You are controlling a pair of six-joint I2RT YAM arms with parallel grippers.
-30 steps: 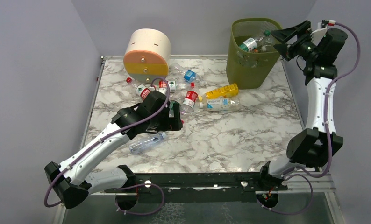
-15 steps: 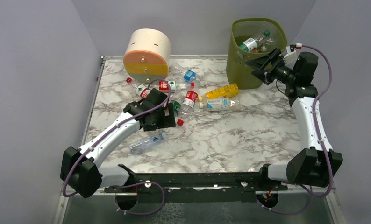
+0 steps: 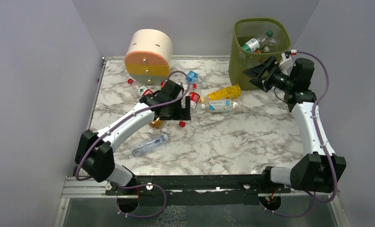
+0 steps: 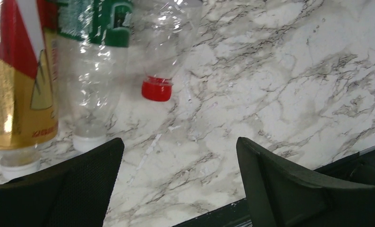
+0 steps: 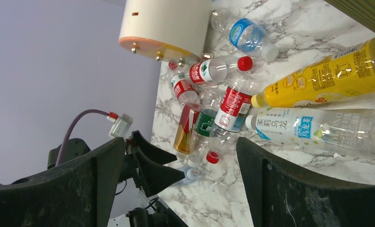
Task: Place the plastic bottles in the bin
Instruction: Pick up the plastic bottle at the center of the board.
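Observation:
Several plastic bottles (image 3: 193, 97) lie in a pile mid-table, with a yellow one (image 3: 225, 92) and a clear blue-labelled one (image 3: 221, 106) to its right. Another clear bottle (image 3: 149, 144) lies alone nearer the front. The olive bin (image 3: 251, 66) at the back right holds a few bottles (image 3: 254, 44). My left gripper (image 3: 184, 113) is open and empty at the near edge of the pile. In the left wrist view, my left gripper (image 4: 180, 142) faces a red-capped clear bottle (image 4: 158, 56) just ahead. My right gripper (image 3: 254, 75) is open and empty in front of the bin, and in its own view (image 5: 181, 146) looks at the pile (image 5: 230, 106).
The cream-orange-yellow round drawer box (image 3: 149, 54) stands at the back left, just behind the pile. The purple walls close in on both sides. The table's black front rail (image 3: 200, 182) runs along the near edge.
My left arm has reached forward and right, up to the pile's near edge. My right gripper has come down from above the bin's rim to a spot in front of the bin, turned toward the pile.

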